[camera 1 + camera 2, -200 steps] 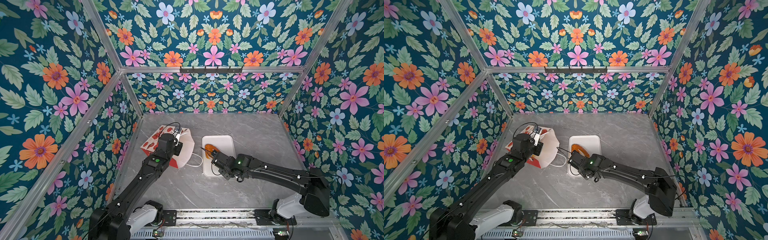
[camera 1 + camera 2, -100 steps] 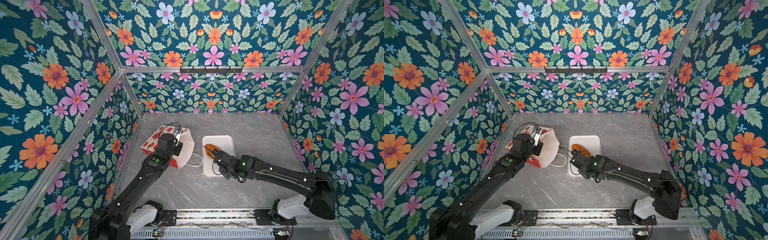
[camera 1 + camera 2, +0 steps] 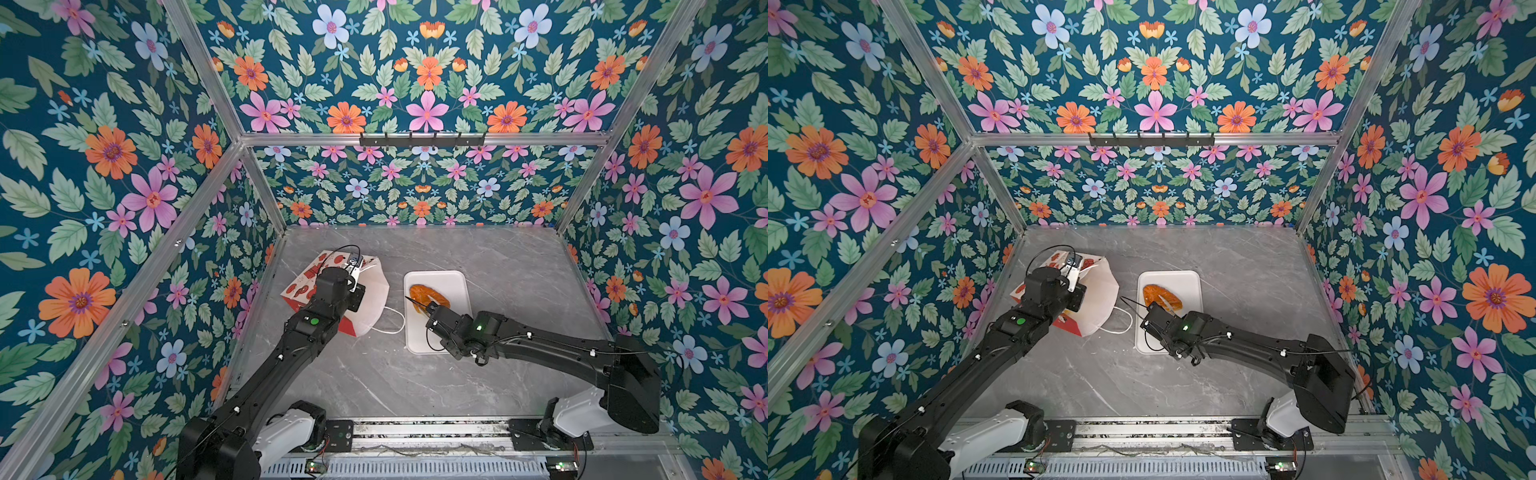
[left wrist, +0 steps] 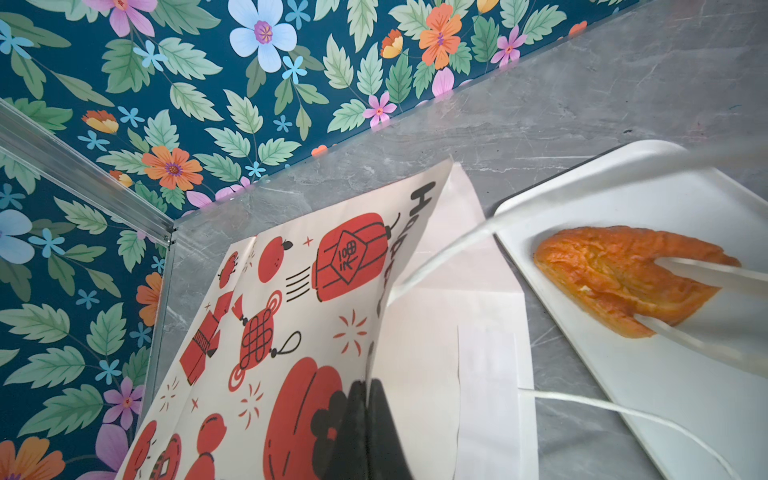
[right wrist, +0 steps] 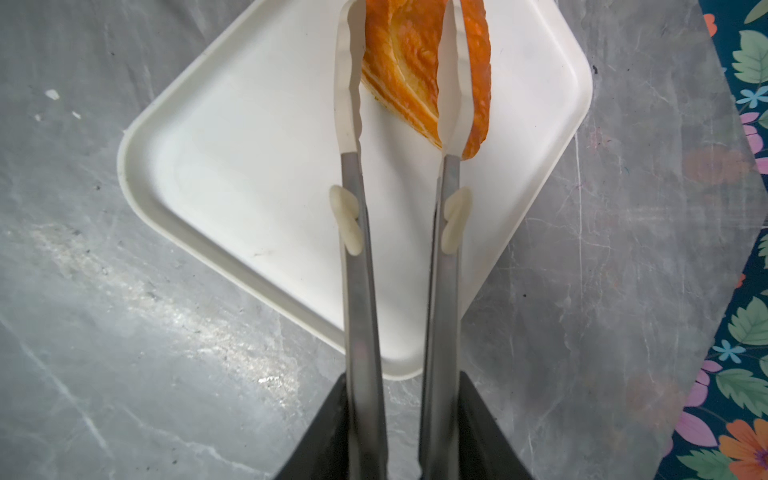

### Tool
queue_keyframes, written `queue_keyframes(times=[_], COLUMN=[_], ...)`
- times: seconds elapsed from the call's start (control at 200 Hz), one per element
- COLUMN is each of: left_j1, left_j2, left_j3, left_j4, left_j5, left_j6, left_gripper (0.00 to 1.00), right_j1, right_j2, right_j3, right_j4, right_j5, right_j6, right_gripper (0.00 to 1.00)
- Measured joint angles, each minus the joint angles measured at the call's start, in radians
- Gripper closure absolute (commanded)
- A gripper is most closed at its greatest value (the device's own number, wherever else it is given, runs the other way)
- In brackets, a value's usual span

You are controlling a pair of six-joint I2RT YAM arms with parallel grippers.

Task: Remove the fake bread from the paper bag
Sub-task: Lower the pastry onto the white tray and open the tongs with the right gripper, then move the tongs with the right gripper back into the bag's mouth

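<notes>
The left claw (image 4: 368, 432) was clamped on the rim of the paper bag (image 4: 291, 291). The right claw (image 5: 395, 432) gripped tongs (image 5: 357, 249), whose tips ahead of it pinched fake bread (image 5: 399, 54) at the white tray (image 5: 232, 174).

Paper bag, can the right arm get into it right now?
Probably not yet. The right claw holds tongs straddling fake bread at the white tray. The left claw pinches the paper bag open toward the tray, so the way looks free afterwards.
</notes>
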Motion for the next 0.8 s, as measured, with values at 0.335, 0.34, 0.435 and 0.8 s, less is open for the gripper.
queue_keyframes(times=[0.335,0.34,0.435,0.8], left_j1=[0.0,0.0,0.0,0.0], left_j2=[-0.003,-0.003,-0.003,-0.002], left_j3=[-0.002,-0.002,-0.002,0.003], left_j4=[0.0,0.0,0.0,-0.019], left_j5=[0.0,0.0,0.0,0.018], left_j6=[0.0,0.0,0.0,0.021], left_gripper=[1.0,1.0,1.0,1.0], right_j1=[-0.019,-0.019,-0.02,-0.014], right_j2=[0.015,0.014,-0.015,-0.326], right_j3=[0.021,0.021,0.001,-0.084], right_j4=[0.065,0.065,0.073,0.16], right_j5=[-0.007,-0.007,-0.023,-0.159], right_j6=[-0.038,-0.038,-0.038,0.004], right_gripper=[0.63,0.63,0.63,0.63])
